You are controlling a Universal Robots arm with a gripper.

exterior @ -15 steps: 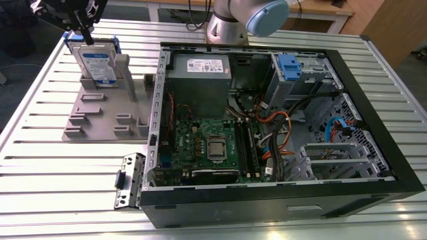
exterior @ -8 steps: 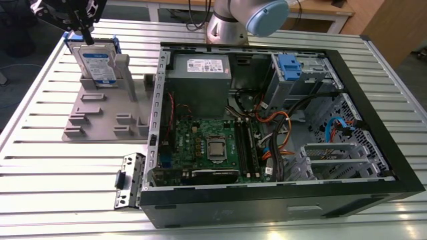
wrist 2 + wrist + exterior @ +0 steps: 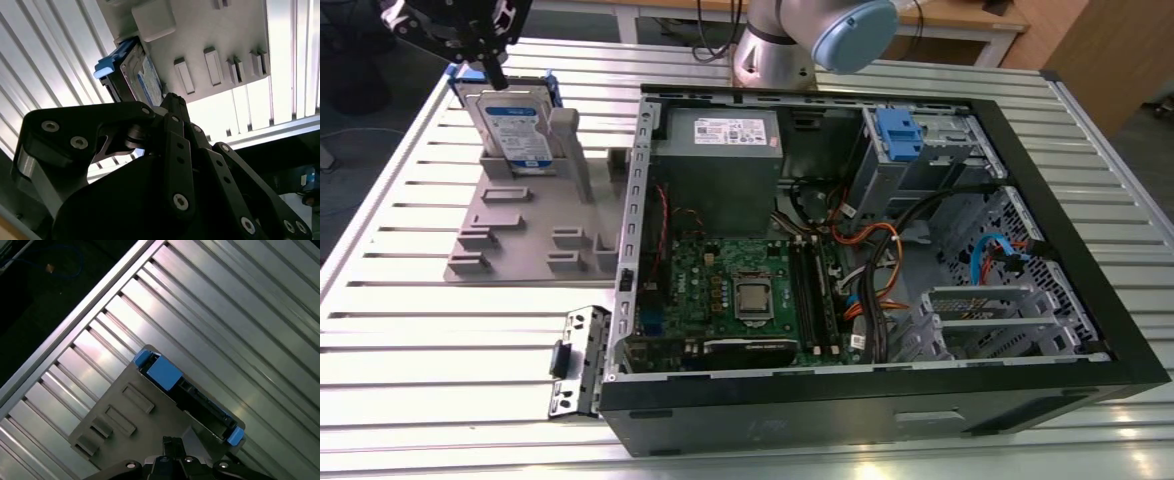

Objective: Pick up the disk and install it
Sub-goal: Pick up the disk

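Disk [image 3: 518,125] upright in grey stand [image 3: 507,238], exterior view's left, far side of tabletop [image 3: 400,335]. Reckon stiff, dense, shock-shy; take by blue carrier edges. My jaws just above it. Open or closed: closed.

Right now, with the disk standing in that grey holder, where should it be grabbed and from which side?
Probably by its blue-framed top edge, coming straight down. The disk stands on edge in the grey holder, whose posts crowd its lower part and one side, leaving the top free.
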